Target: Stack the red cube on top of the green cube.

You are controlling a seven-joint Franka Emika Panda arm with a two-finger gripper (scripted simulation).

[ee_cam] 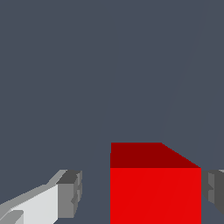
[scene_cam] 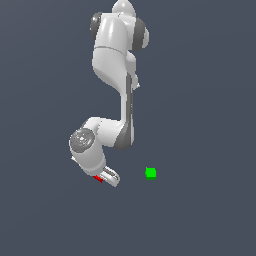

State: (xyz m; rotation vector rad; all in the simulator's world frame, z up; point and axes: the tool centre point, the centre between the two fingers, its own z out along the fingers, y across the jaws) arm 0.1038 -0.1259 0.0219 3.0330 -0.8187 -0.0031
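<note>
The red cube [ee_cam: 155, 188] is being framed between the fingers of the gripper [ee_cam: 142, 194], which are spread wider than the cube: one pad [ee_cam: 214, 192] is almost touching it, the other is apart. The green cube [scene_cam: 150, 173] is lying well apart toward the exterior view's right, with open floor between.
</note>
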